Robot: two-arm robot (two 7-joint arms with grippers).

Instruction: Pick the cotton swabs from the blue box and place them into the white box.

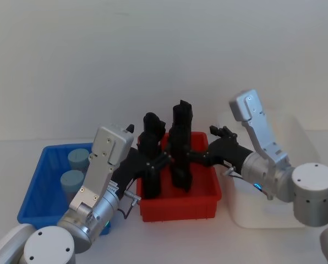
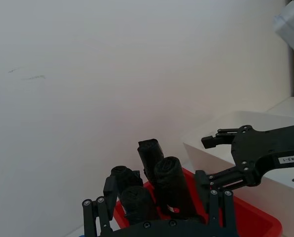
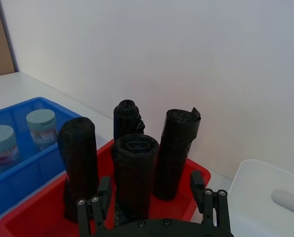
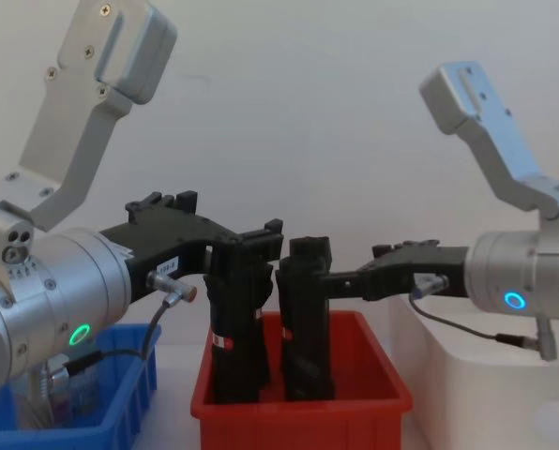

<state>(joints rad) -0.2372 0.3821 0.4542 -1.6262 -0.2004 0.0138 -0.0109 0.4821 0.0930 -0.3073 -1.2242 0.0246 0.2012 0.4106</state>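
Observation:
Two cotton swabs jars (image 1: 78, 158) (image 1: 72, 180) with grey-blue lids stand in the blue box (image 1: 37, 181) at the left; they also appear in the right wrist view (image 3: 41, 126) (image 3: 1, 143). The white box (image 1: 296, 143) stands at the right, behind my right arm. My left gripper (image 4: 256, 239) reaches over the red bin, open and holding nothing, its fingers (image 2: 95, 212) spread wide. From the other side, my right gripper (image 4: 334, 278) also hangs over the red bin, open and holding nothing, fingers (image 3: 211, 197) apart.
A red bin (image 1: 178, 206) with several tall black cylinders (image 1: 180, 143) sits between the blue box and the white box, under both grippers. A pale rounded handle recess shows in the wall of the white box (image 3: 265, 182). A plain wall is behind.

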